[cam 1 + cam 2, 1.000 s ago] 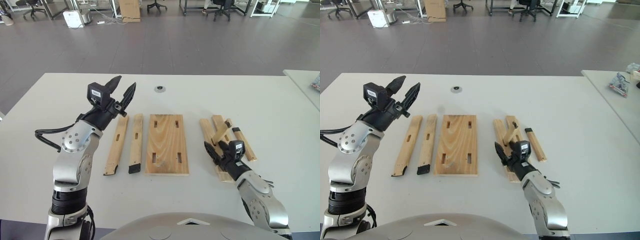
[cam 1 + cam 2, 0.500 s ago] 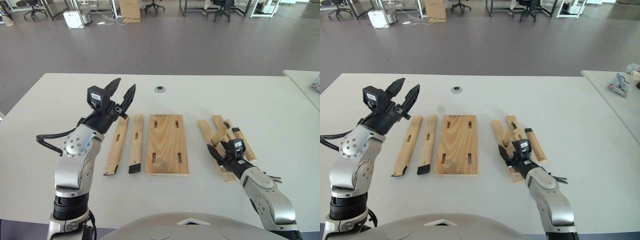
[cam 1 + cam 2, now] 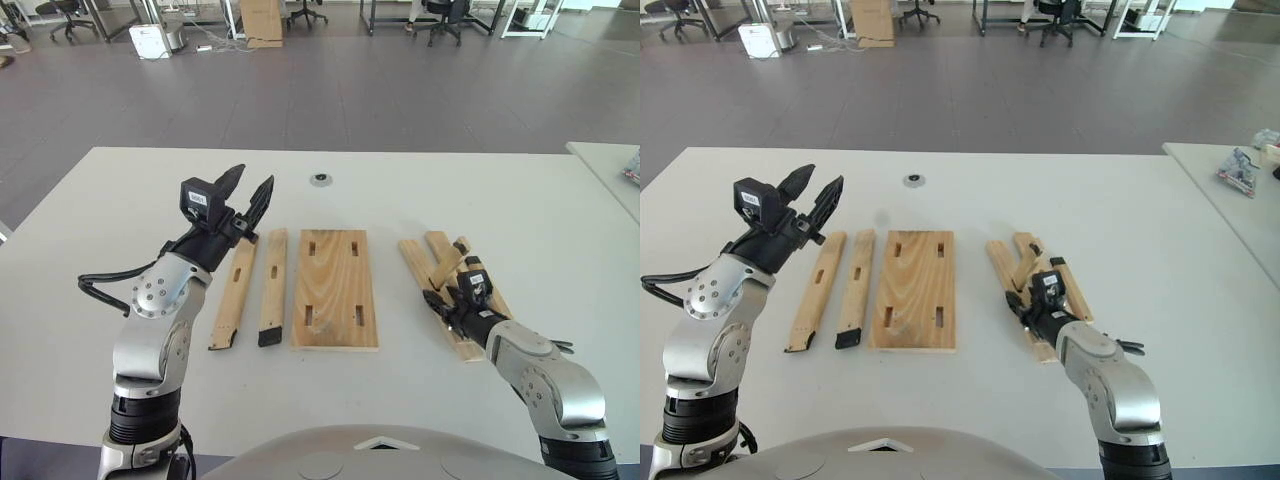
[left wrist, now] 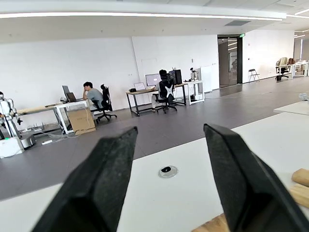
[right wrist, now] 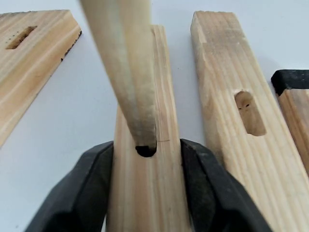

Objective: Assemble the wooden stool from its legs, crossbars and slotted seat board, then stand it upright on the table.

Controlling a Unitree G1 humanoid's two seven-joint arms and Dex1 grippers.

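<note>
The slotted seat board [image 3: 334, 288] lies flat mid-table. Two wooden legs [image 3: 233, 292] [image 3: 272, 285] lie side by side to its left. My left gripper [image 3: 247, 192] hovers open above their far ends, holding nothing; its fingers [image 4: 91, 193] frame the table beyond. Right of the board is a loose pile of legs and crossbars. My right gripper [image 3: 452, 304] is shut on one leg [image 5: 145, 203] there, a finger [image 5: 77, 193] pressed on each side. A crossbar [image 5: 120, 63] sits in that leg's slot and leans upward. Another slotted leg [image 5: 231, 96] lies alongside.
A short piece with a black foot [image 3: 490, 290] lies at the pile's right edge. A round cable grommet [image 3: 319, 179] sits in the table behind the board. A second table [image 3: 610, 165] stands at the far right. Bare tabletop lies in front of the board.
My right arm has swung out to the right with its gripper staying on the leg, and the pile has shifted slightly right. My left gripper has dropped a little, still open.
</note>
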